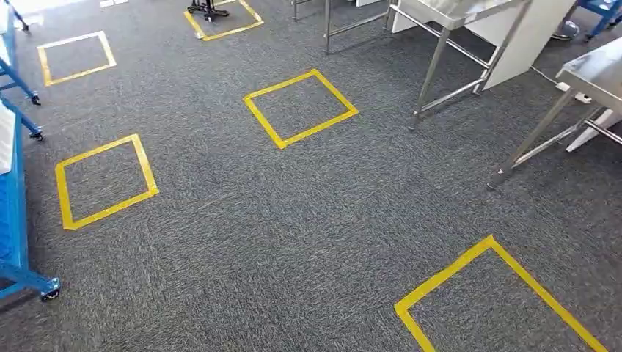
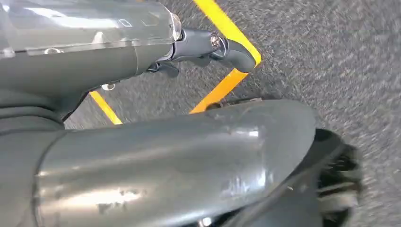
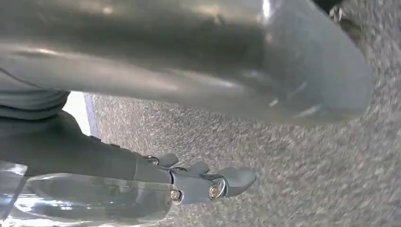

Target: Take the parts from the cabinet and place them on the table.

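Both arms hung at the robot's sides, so neither was yet placed for a reach. The left hand (image 2: 208,49) showed dark fingers stretched out straight with nothing between them, above grey carpet (image 1: 293,242) and a corner of yellow tape (image 2: 227,28). The right hand (image 3: 203,182) lay the same way, fingers extended and empty over the carpet. No parts could be seen, nor any cabinet for certain; a blue wheeled frame (image 1: 15,249) stood along the left edge of the head view, nearer the left arm. The steel desk (image 1: 601,73) and a second steel desk (image 1: 455,15) stood ahead to the right, nearer the right arm. I judged that the next move called for turning and walking before any grasp
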Motion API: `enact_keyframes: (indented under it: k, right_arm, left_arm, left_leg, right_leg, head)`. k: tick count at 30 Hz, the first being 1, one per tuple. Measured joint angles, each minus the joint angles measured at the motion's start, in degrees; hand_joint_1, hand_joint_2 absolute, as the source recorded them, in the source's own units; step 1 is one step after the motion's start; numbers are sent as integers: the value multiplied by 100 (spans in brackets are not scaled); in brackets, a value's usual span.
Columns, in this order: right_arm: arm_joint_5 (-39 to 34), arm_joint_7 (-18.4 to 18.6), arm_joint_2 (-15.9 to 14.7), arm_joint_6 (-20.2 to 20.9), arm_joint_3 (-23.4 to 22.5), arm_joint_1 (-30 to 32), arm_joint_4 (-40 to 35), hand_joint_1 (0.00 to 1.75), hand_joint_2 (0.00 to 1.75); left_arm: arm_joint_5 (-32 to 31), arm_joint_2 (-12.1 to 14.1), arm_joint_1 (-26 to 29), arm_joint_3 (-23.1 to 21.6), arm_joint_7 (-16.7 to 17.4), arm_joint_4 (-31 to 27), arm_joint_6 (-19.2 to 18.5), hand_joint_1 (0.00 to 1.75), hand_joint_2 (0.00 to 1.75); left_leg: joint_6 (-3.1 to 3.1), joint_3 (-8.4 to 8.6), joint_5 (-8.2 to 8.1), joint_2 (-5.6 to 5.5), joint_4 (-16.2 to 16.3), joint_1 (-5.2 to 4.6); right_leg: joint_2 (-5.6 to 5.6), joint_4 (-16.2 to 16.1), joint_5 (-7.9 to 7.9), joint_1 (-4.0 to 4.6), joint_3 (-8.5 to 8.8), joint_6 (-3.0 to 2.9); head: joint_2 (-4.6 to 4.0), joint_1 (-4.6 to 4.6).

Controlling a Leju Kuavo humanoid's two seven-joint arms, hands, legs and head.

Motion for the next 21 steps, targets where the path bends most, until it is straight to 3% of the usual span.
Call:
enact_keyframes:
  k: [1,2,3,5,7,8,9,10,11,12,13,14,16,17,18,19,21]
  right_arm:
    - [7,31,31,28,0,-7,0,0,0]
    - [9,52,44,48,0,-13,0,0,0]
    - [9,61,46,52,0,-27,0,0,0]
    - [15,65,66,68,0,-31,0,0,0]
    - [81,61,94,153,0,-85,-2,0,0]
    - [136,76,114,186,4,-82,-2,0,0]
    - [195,96,138,223,20,-82,0,0,0]
    - [258,122,188,260,48,-71,0,0,0]
    - [314,166,201,269,74,-61,2,0,0]
    - [365,210,245,284,111,-53,4,0,0]
    - [400,238,256,310,140,-48,7,0,0]
    - [439,266,280,345,173,-48,11,0,0]
    - [450,267,291,354,201,-41,11,0,0]
    - [450,249,291,354,201,-44,11,0,0]
    - [450,236,288,354,203,-43,11,0,0]
    - [450,229,275,352,210,-46,13,0,0]
    - [452,201,293,345,238,-90,11,0,0]
  left_arm:
    - [81,24,-8,61,-48,0,-13,0,0]
    - [174,50,-27,117,-91,0,-26,0,0]
    - [259,61,-58,170,-120,0,-39,0,0]
    - [435,101,-110,293,-179,-4,-85,0,0]
    - [680,175,-99,459,-223,-4,-90,0,0]
    - [798,225,-106,549,-229,-9,-76,0,0]
    - [900,269,-111,663,-234,-13,-66,0,0]
    - [959,317,-113,767,-227,-22,-59,0,0]
    - [990,349,-117,856,-221,-28,-50,0,0]
    - [1027,383,-115,918,-214,-39,-39,0,0]
    - [1031,404,-109,960,-212,-44,-39,0,0]
    - [1031,424,-100,1001,-212,-46,-39,0,0]
    - [997,441,-95,1058,-220,-48,-59,0,0]
    - [959,444,-97,1060,-229,-48,-79,0,0]
    - [937,439,-98,1060,-240,-46,-101,0,0]
    - [911,424,-138,1060,-249,-46,-114,0,0]
    - [894,431,-142,1062,-253,-48,-116,0,0]
  left_leg:
    - [-29,311,258,55,-543,26]
    - [-55,635,457,197,-1094,48]
    - [-52,772,442,463,-1416,50]
    - [93,734,453,350,-1375,11]
    - [184,710,463,250,-1380,-15]
    - [247,742,507,187,-1418,8]
    - [279,727,527,143,-1429,10]
    - [315,710,550,97,-1429,2]
    - [332,680,561,36,-1428,-13]
    - [348,655,571,-33,-1426,-38]
    - [362,637,580,-116,-1422,-72]
    - [371,633,586,-209,-1421,-101]
    - [377,658,590,-384,-1420,-155]
    - [378,684,591,-469,-1422,-177]
    - [383,641,596,-524,-1436,-135]
    - [369,652,595,-589,-1419,-181]
    - [315,604,625,-695,-1433,-136]
  right_leg:
    - [-73,23,-17,-22,7,40]
    - [-142,65,-42,-45,8,85]
    - [-199,134,-83,-3,14,149]
    - [-275,173,-139,-3,13,247]
    - [-370,128,-122,-30,68,322]
    - [-365,136,-149,-54,76,354]
    - [-28,293,-319,-68,29,380]
    - [203,626,-566,-74,-124,370]
    - [320,1113,-830,-60,-359,358]
    - [363,1593,-1027,-42,-599,344]
    - [371,1911,-1089,-21,-775,317]
    - [377,1932,-989,5,-814,269]
    - [445,1287,-495,99,-556,127]
    - [557,744,-181,156,-321,25]
    - [853,304,-7,218,-164,-102]
    - [906,219,-49,222,-140,-163]
    - [770,200,-34,252,-153,-179]
  head:
    - [0,4]
    - [-2,0]
    - [0,-13]
    - [0,24]
    - [0,22]
    - [0,40]
    - [0,59]
    - [0,57]
    - [0,61]
    - [0,63]
    - [0,57]
    - [0,61]
    - [0,63]
    - [0,59]
    - [0,63]
    - [0,13]
    - [0,48]
